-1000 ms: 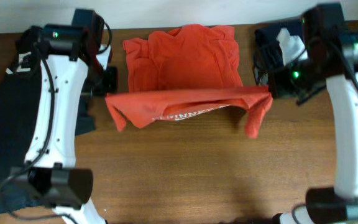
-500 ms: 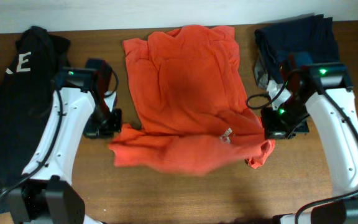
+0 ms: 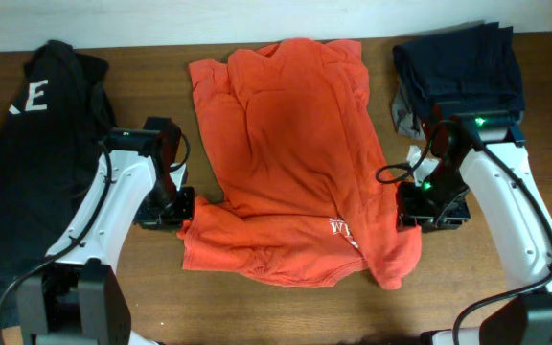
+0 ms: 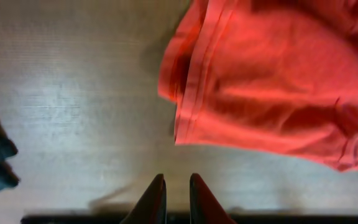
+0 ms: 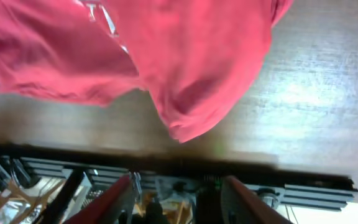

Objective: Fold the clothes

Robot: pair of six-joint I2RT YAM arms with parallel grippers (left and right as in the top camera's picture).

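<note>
Left gripper: fingers a narrow slit apart, empty, just short of the T-shirt hem. Right gripper: fingers wide, empty, by the lumpy near-right corner. Shirt lies mid-table between the arms, near edge bunched and crooked.

Risk: the next pinch takes one layer only, or drags the wrinkles along, so the fold skews. Dark garment close to the left arm could snag.

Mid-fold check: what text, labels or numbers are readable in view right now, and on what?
"E": a white letter on the black garment at the left; anything beside it is hidden in folds.
On the orange T-shirt, toward its lower right, white print: too small and crumpled to read.
</note>
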